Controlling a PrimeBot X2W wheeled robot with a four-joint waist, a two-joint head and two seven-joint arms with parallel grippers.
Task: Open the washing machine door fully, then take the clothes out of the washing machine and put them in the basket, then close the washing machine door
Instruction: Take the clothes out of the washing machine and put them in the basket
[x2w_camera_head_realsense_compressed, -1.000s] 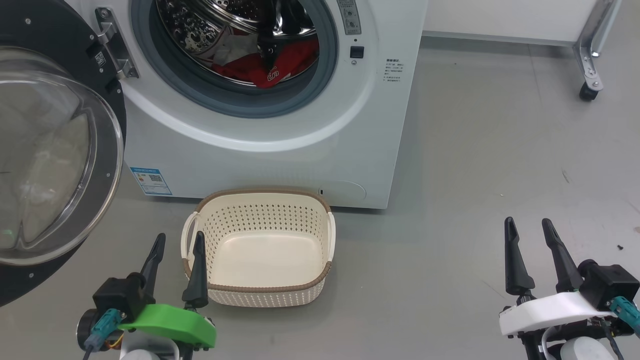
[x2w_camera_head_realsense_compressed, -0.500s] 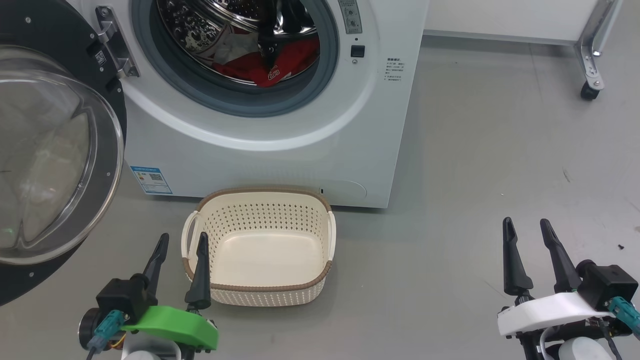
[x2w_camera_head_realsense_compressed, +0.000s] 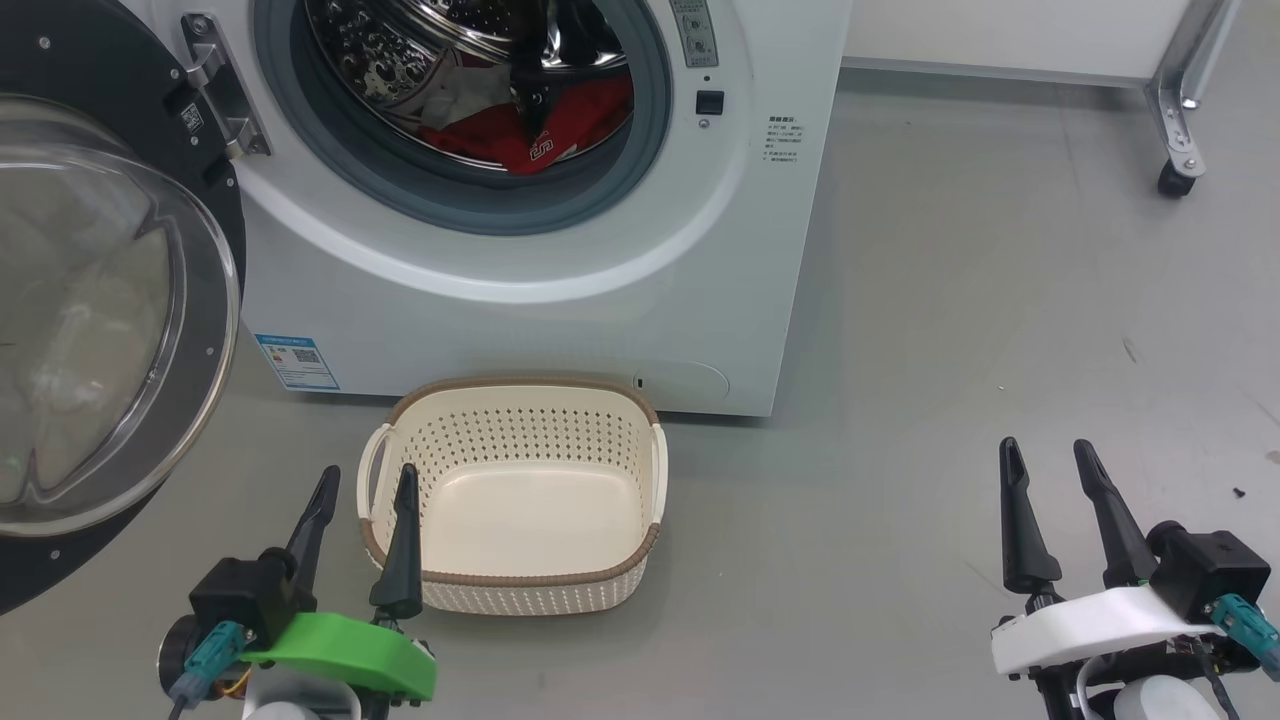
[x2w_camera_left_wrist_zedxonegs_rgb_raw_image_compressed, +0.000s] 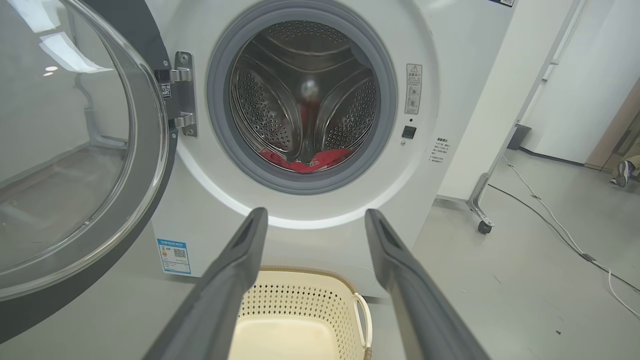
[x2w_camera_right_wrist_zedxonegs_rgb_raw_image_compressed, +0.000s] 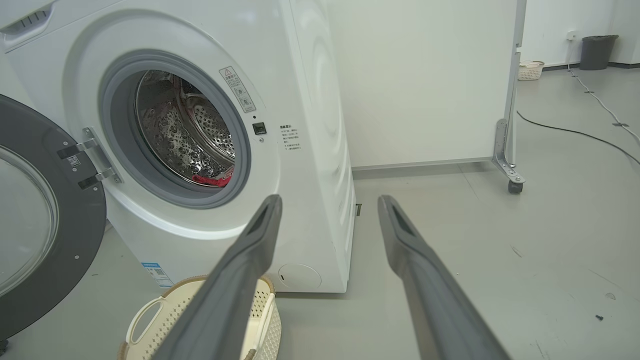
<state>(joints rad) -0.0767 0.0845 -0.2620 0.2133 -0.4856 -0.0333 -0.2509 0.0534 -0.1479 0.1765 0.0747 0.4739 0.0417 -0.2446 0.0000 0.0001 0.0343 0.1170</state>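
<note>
Door: washing machine door (x2w_camera_head_realsense_compressed: 100, 300) wide open, left of the washing machine (x2w_camera_head_realsense_compressed: 560, 300).
Clothes: red clothes (x2w_camera_head_realsense_compressed: 540, 135) low in the drum (x2w_camera_head_realsense_compressed: 400, 50), spread side to side; basket (x2w_camera_head_realsense_compressed: 525, 382) empty below.
Nearer arm: left end effector (x2w_camera_head_realsense_compressed: 368, 470), jaws wide apart, empty, beside the basket; clothes ahead and up.
Other arm: right end effector (x2w_camera_head_realsense_compressed: 1045, 445), wide apart, empty, well off right.
</note>
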